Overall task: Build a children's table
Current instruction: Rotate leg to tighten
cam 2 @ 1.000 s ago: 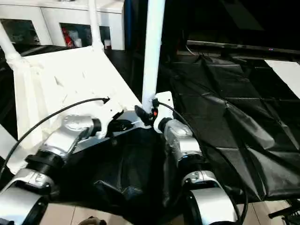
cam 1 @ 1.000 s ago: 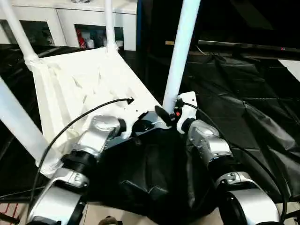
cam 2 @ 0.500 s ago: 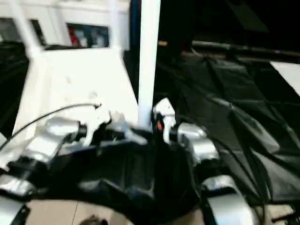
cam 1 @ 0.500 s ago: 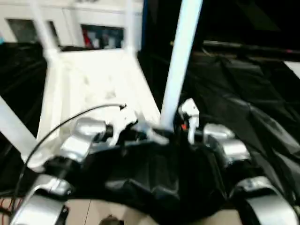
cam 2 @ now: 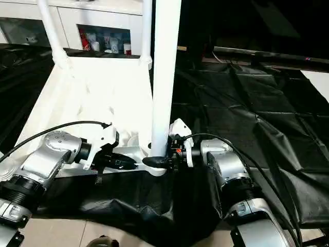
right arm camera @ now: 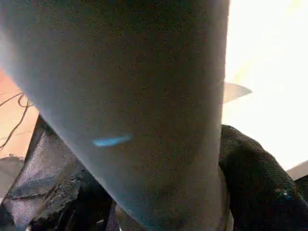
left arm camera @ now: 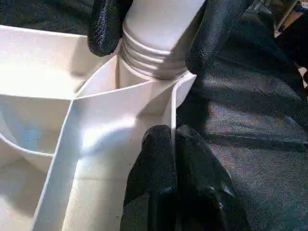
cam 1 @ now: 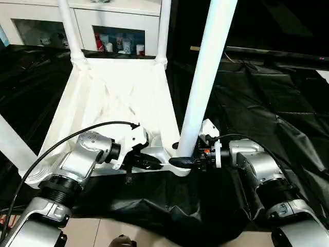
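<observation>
While the tabletop (cam 1: 110, 98) lies underside up on the black sheeting (cam 1: 267, 103), with its near right corner just in front of the robot, the right gripper (cam 1: 181, 161) now has its two black fingers round the base of the near right leg (cam 1: 205, 77), just above the corner socket (left arm camera: 154, 79). A second ago those fingers were already round the leg. The left gripper (cam 2: 123, 162) is closed with the tabletop wall beside that socket pinched between its fingers, bracing it. Threads at the leg's foot are exposed above the socket rim. Two far legs (cam 1: 69, 31) stand upright in their sockets. Judgement: this leg is not fully seated, and turning it home is the step in hand.
</observation>
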`<state>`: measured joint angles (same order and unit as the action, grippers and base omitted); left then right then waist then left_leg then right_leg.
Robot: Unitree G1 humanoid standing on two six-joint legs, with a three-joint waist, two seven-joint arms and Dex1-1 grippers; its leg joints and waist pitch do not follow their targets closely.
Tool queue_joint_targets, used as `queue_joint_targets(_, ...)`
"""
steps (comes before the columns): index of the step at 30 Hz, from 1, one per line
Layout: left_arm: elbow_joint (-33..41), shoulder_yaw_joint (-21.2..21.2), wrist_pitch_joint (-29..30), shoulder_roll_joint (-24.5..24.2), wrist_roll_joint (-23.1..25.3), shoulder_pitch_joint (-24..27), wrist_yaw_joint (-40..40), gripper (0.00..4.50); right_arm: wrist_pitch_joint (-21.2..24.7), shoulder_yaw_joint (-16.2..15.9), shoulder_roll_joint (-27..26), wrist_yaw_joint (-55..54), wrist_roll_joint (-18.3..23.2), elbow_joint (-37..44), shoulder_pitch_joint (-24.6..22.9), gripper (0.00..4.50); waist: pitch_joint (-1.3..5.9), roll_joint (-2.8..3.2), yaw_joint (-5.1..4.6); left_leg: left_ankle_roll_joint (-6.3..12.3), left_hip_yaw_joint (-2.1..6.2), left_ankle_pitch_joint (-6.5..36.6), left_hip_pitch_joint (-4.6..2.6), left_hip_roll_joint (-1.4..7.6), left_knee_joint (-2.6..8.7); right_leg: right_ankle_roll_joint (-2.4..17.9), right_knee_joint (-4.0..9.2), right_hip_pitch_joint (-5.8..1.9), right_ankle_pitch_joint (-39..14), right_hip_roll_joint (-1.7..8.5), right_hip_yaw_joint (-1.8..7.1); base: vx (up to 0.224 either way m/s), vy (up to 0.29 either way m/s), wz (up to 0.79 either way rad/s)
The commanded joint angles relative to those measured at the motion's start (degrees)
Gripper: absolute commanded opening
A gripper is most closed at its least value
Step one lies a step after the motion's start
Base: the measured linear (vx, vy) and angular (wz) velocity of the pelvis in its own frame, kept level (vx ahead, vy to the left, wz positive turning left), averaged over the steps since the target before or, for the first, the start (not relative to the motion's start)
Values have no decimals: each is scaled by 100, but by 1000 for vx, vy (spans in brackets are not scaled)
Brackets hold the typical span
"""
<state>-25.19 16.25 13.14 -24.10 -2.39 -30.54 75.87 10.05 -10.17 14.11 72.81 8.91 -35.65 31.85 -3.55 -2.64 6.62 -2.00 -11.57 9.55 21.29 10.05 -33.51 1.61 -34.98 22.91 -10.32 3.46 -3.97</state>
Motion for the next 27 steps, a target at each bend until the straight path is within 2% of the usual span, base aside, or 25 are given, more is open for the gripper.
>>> queue_joint_targets(1, 106, 66, -44, 200, -87, -74, -176, 0, 124, -209, -141, 74, 50, 156, -50, 269, 365, 35, -18, 3, 191, 1457, -146, 417, 400, 1048, 476, -208, -1850, 594, 344, 0, 0, 0)
queue_joint_targets(4, -228, -198, 18, 550, 14, -328, -1037, 0, 11, 199, -581, -1114, 0, -335, 93, 267, 343, 12, -68, -70, 213, 1606, -149, 401, 414, 968, 515, -191, -2202, 603, 344, 0, 0, 0)
queue_joint_targets(5, -257, -221, 30, 586, 21, -355, -1114, 0, -10, 245, -630, -1265, -9, -403, 118, 267, 340, 10, -82, -110, 217, 1631, -160, 404, 416, 954, 527, -179, -2277, 615, 349, 0, 0, 0)
queue_joint_targets(6, -405, -311, 61, 774, 77, -500, -1510, 0, -116, 495, -888, -2096, -38, -802, 279, 267, 328, 11, -117, -173, 234, 1795, -177, 382, 410, 906, 559, -162, -2592, 628, 337, 0, 0, 0)
queue_joint_targets(8, -571, -363, 72, 962, 171, -661, -1937, 0, -136, 685, -1108, -2816, -43, -1152, 444, 266, 335, 6, -208, -266, 273, 1935, -173, 374, 408, 763, 599, -167, -3017, 649, 315, 0, 0, 0)
queue_joint_targets(9, -594, -369, 72, 988, 187, -684, -1998, 0, -134, 709, -1137, -2910, -42, -1197, 466, 266, 344, 3, -223, -258, 289, 1900, -152, 376, 415, 740, 593, -191, -3000, 652, 308, 0, 0, 0)
queue_joint_targets(11, -749, -424, 135, 1148, 240, -820, -2352, 0, -113, 800, -1289, -3307, -25, -1348, 565, 266, 350, 15, -222, -185, 260, 1831, -156, 375, 410, 716, 603, -170, -2793, 628, 332, 0, 0, 0)
queue_joint_targets(12, -785, -437, 151, 1184, 252, -851, -2433, 0, -108, 819, -1323, -3393, -21, -1378, 586, 266, 351, 13, -228, -160, 246, 1795, -171, 371, 402, 787, 593, -156, -2611, 620, 342, 0, 0, 0)
queue_joint_targets(13, -856, -465, 154, 1259, 280, -914, -2624, 0, -92, 888, -1407, -3641, 3, -1451, 645, 266, 369, 9, -215, -121, 241, 1674, -148, 373, 406, 836, 560, -191, -2368, 611, 339, 0, 0, 0)
queue_joint_targets(14, -969, -510, 156, 1395, 308, -1019, -2914, 0, -119, 991, -1561, -4145, 7, -1586, 754, 266, 373, 41, -217, -113, 225, 1583, -151, 375, 409, 905, 533, -174, -2082, 591, 350, 0, 0, 0)
queue_joint_targets(17, -1060, -535, 105, 1496, 320, -1098, -3099, 0, -177, 1029, -1706, -4399, -4, -1643, 815, 266, 396, 37, -215, -109, 211, 1426, -145, 360, 393, 1019, 493, -204, -1702, 586, 346, 0, 0, 0)
queue_joint_targets(18, -1168, -539, -51, 1566, 361, -1152, -3160, 0, -372, 1010, -1838, -4402, -119, -1674, 842, 301, 408, 30, -205, -50, 196, 1305, -125, 354, 383, 1044, 474, -223, -1502, 584, 349, 0, 0, 0)
queue_joint_targets(19, -1171, -538, -67, 1567, 362, -1151, -3151, 0, -387, 1002, -1843, -4377, -129, -1669, 839, 301, 409, 30, -192, -2, 191, 1229, -114, 350, 376, 1052, 469, -237, -1388, 589, 346, 0, 0, 0)
queue_joint_targets(20, -1160, -529, -113, 1556, 356, -1131, -3073, 0, -431, 985, -1847, -4238, -140, -1639, 817, 338, 413, 27, -176, 57, 185, 1151, -116, 352, 375, 1066, 457, -244, -1288, 581, 344, 0, 0, 0)
queue_joint_targets(22, -1177, -526, -145, 1558, 353, -1129, -3045, 0, -485, 986, -1858, -4186, -142, -1680, 832, 340, 409, 29, -168, 96, 184, 1103, -106, 354, 380, 1082, 449, -251, -1234, 577, 340, 0, 0, 0)
queue_joint_targets(25, -1115, -465, -193, 1468, 325, -1054, -2803, 0, -558, 864, -1765, -3907, -188, -1621, 817, 380, 397, 36, -175, 89, 186, 1198, -117, 363, 387, 1078, 469, -248, -1377, 581, 340, 0, 0, 0)
queue_joint_targets(27, -1112, -433, -247, 1422, 311, -1027, -2706, 0, -609, 789, -1709, -3763, -220, -1595, 812, 387, 390, 35, -179, 73, 192, 1278, -117, 365, 391, 1051, 481, -247, -1524, 584, 338, 0, 0, 0)
